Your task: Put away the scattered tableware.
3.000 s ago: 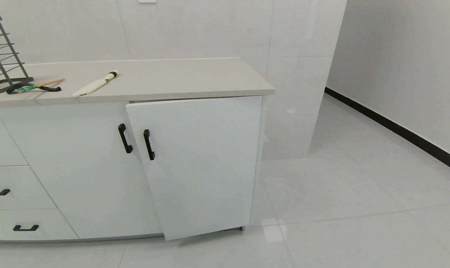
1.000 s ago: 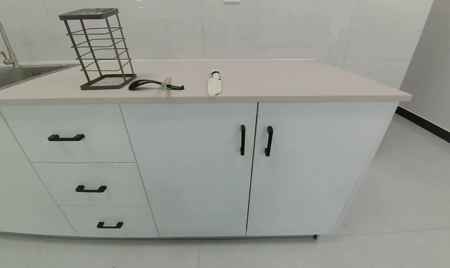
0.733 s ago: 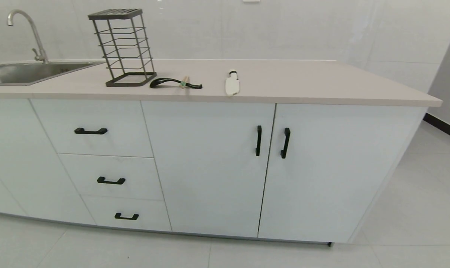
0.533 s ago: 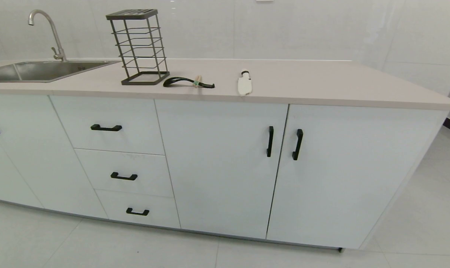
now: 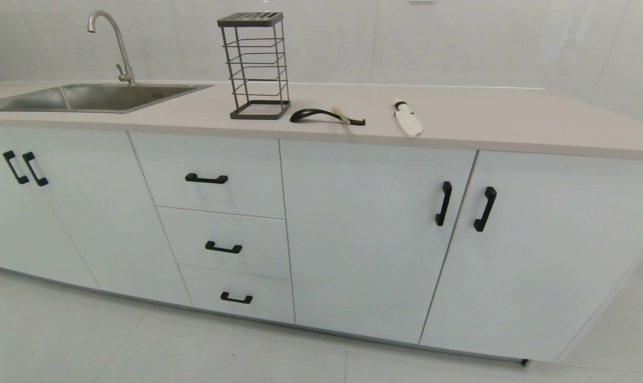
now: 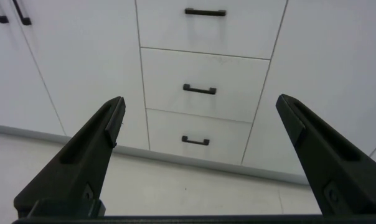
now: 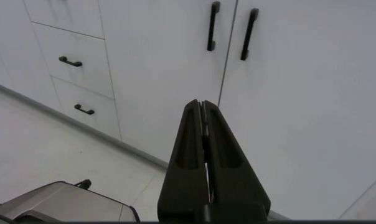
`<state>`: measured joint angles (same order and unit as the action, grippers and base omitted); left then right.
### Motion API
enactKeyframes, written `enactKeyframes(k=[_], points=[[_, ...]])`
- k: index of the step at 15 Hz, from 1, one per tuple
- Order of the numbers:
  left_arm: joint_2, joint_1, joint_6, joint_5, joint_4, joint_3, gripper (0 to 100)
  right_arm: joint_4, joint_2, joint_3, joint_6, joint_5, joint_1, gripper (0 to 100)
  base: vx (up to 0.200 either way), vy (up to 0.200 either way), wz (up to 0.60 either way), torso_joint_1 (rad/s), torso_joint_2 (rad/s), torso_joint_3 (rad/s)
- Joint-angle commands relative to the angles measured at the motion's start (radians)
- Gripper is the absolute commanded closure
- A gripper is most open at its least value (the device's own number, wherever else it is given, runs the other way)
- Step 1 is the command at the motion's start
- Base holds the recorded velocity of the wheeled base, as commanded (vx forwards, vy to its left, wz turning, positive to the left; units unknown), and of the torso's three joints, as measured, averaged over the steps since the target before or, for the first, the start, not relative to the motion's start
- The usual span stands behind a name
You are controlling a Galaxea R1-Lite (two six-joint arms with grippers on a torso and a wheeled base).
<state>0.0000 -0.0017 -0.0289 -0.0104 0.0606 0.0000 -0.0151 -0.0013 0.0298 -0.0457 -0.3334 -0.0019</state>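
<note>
Our left claw (image 6: 199,102) gapes wide and holds nothing, facing the drawers (image 6: 203,84). Our right claw (image 7: 201,106) is pressed closed, empty too, facing the doors (image 7: 175,56). Both sit low, at cabinet-front height, so the tableware lies above and beyond them on the counter (image 5: 486,114).

Just beside the rack (image 5: 256,64) lies the spoon (image 5: 321,114), its long axis running along the counter's front edge, bowl toward the rack. To the spoon's right, apart from it and near the edge, lies the knife (image 5: 408,121). Its long axis runs roughly front to back, dark-capped end toward the wall.

Both pieces sit over the left of the doors, so we judge the right arm the nearer, though it must open first.

Across the spoon's handle lies a pale chopstick (image 5: 343,115) end. We cannot tell whether it is one or a pair, nor whether the knife is sheathed.
</note>
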Motion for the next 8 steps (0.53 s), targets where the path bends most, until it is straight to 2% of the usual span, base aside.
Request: enactKeyframes(k=[1,7,8], points=[[0.002,0.0,0.0,0.0,-0.001,0.0,0,0.0,0.001,-0.001,0.024,0.001,-0.001,100,0.2,0.0,0.0,0.002,0.0,0.002],[0.002,0.0,0.004,0.003,-0.001,0.0,0,0.001,0.001,-0.001,0.033,0.004,-0.001,100,0.2,0.0,0.0,0.002,0.0,0.004],[0.002,0.0,0.009,0.004,-0.001,0.0,0,0.001,0.001,-0.001,0.033,0.004,0.0,100,0.2,0.2,0.0,-0.002,0.0,0.002]])
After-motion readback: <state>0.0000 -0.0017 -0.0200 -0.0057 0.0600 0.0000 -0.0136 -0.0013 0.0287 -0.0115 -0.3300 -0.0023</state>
